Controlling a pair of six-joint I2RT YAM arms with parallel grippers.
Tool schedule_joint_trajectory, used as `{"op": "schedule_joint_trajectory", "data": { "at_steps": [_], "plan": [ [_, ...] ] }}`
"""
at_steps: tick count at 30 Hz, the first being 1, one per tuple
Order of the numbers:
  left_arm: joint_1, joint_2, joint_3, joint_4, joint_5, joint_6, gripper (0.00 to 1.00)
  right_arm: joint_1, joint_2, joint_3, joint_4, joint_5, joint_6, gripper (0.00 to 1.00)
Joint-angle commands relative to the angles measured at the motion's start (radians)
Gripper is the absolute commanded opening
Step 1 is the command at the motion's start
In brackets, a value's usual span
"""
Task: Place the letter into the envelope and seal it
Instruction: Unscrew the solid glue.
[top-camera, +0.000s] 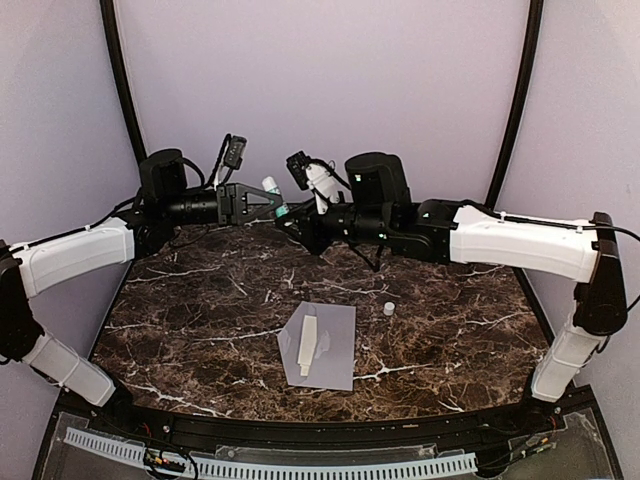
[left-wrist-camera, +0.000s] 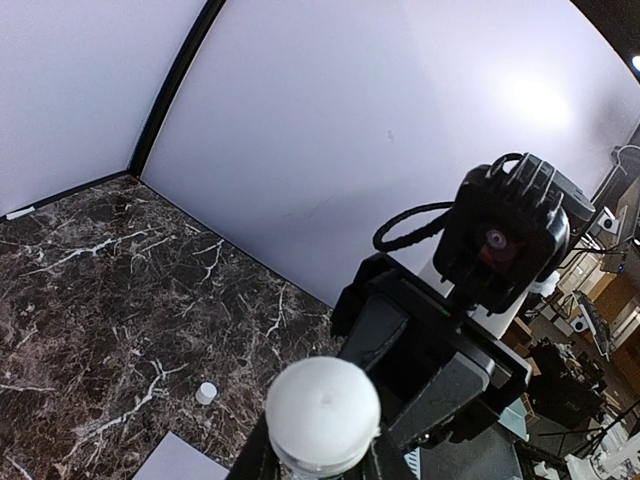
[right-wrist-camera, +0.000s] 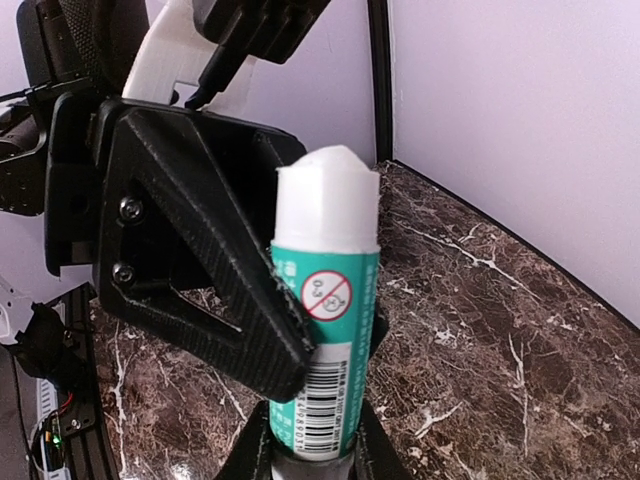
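The pale grey-lavender envelope (top-camera: 338, 352) lies flat at the table's front centre. A folded white letter (top-camera: 308, 345) lies on its left half. A corner of the envelope shows in the left wrist view (left-wrist-camera: 172, 462). Both grippers meet in the air at the back of the table around an uncapped teal glue stick (top-camera: 272, 193). My right gripper (right-wrist-camera: 312, 455) is shut on its base. My left gripper (left-wrist-camera: 320, 458) is shut on its body (right-wrist-camera: 325, 330), the white tip (left-wrist-camera: 322, 412) pointing at its camera. Both are far above and behind the envelope.
A small white cap (top-camera: 388, 309) stands on the dark marble table (top-camera: 200, 330), right of the envelope; it also shows in the left wrist view (left-wrist-camera: 206, 393). Lavender walls enclose the back and sides.
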Motion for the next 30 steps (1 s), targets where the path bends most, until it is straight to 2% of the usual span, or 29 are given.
{"op": "schedule_joint_trajectory", "data": {
  "at_steps": [1, 3, 5, 14, 18, 22, 25, 30],
  "plan": [
    [-0.002, -0.004, 0.019, 0.001, 0.022, -0.007, 0.1, 0.014, 0.007, 0.024, 0.064, 0.017, -0.011, 0.07],
    [-0.002, -0.002, 0.018, 0.009, 0.027, -0.013, 0.24, 0.015, 0.006, 0.016, 0.078, 0.019, -0.007, 0.07],
    [-0.002, -0.001, 0.016, 0.015, 0.03, -0.017, 0.31, 0.016, 0.003, 0.009, 0.092, 0.016, -0.004, 0.07],
    [-0.002, -0.002, 0.001, 0.056, 0.03, -0.049, 0.33, 0.019, 0.016, 0.021, 0.091, 0.007, 0.002, 0.06],
    [-0.002, -0.002, -0.008, 0.081, 0.031, -0.071, 0.26, 0.02, 0.025, 0.028, 0.083, 0.005, 0.004, 0.06],
    [-0.002, -0.003, -0.014, 0.103, 0.039, -0.087, 0.23, 0.022, 0.035, 0.037, 0.075, 0.01, 0.006, 0.06],
    [-0.002, -0.005, -0.016, 0.107, 0.04, -0.089, 0.11, 0.022, 0.037, 0.042, 0.073, 0.009, 0.005, 0.06],
    [-0.002, -0.003, -0.019, 0.123, 0.053, -0.096, 0.02, 0.022, 0.021, 0.025, 0.101, -0.023, 0.018, 0.05]
  ]
}}
